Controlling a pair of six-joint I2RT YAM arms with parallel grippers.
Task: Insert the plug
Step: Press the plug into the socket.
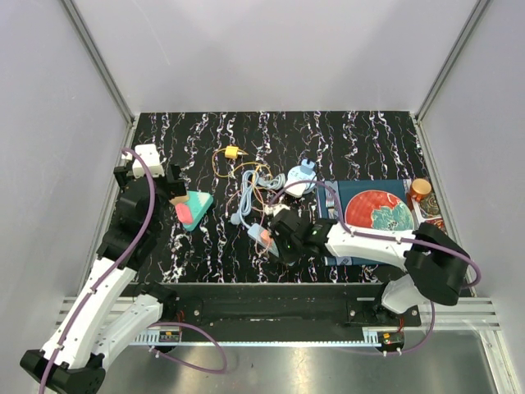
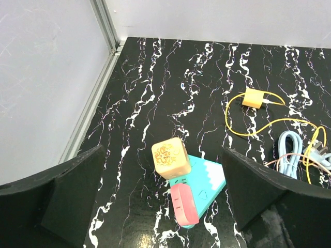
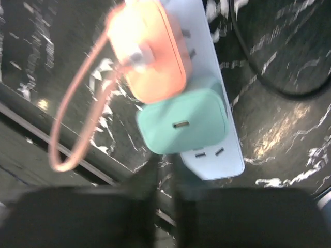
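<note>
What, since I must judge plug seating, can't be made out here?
Right wrist: green charger prongs, hidden under its body.
Right wrist: right gripper state, fingers blurred at the bottom edge.
Right wrist: power strip far end, cut by top edge.
Top external: the strip, mostly under the right arm.

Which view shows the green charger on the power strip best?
Right wrist: the green charger sits mid-frame on the pale power strip beside an orange plug, though blurred. From above, the right hand seems to hide it. The left wrist view does not reach it.
</note>
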